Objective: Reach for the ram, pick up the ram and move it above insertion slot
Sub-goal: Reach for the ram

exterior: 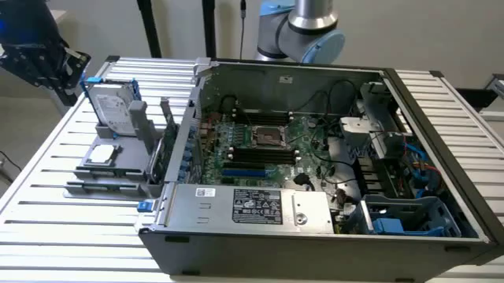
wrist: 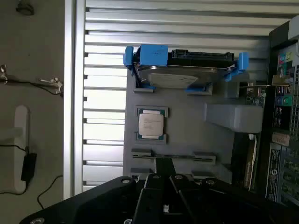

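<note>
The ram (wrist: 173,156) shows edge-on as a thin dark strip held between grey clips in the grey holder (wrist: 187,126), just in front of the CPU (wrist: 151,123). In the exterior view, the holder (exterior: 118,171) sits on the slatted table to the left of the open computer case (exterior: 315,177). My gripper (exterior: 43,62) hangs high above the table's far corner on the exterior view's left, close to the holder's far end. Its dark body (wrist: 163,196) looks down on the ram. The long black insertion slots (exterior: 260,154) lie on the motherboard inside the case.
A hard drive in a blue caddy (exterior: 110,109) stands at the holder's far end. A dark card with a metal bracket (exterior: 165,141) stands between the holder and the case wall. The arm's base (exterior: 303,29) rises behind the case. Cables and a blue fan housing (exterior: 402,218) crowd the case's right side.
</note>
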`<action>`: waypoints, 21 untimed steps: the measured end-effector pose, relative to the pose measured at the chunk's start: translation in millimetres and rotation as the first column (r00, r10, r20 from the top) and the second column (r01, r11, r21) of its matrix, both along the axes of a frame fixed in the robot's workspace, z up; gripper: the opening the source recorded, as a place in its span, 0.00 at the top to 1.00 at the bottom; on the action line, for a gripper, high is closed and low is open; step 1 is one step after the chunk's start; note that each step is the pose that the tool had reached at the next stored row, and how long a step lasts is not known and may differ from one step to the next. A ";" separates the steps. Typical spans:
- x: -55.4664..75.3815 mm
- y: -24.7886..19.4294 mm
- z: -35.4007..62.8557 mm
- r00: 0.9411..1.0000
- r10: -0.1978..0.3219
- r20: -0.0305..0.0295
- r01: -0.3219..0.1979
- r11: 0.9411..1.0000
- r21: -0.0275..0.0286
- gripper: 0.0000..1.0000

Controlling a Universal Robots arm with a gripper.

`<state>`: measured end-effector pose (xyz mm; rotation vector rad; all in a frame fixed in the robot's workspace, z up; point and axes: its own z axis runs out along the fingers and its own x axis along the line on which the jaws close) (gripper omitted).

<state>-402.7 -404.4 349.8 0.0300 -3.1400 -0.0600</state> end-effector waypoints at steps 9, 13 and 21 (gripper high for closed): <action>0.0 0.0 0.0 1.000 0.000 0.000 0.000 1.000 0.000 0.89; 0.4 -0.2 0.0 1.000 0.000 0.000 0.000 1.000 0.000 0.89; 18.1 -19.6 0.1 1.000 0.000 -0.015 0.000 1.000 0.000 0.89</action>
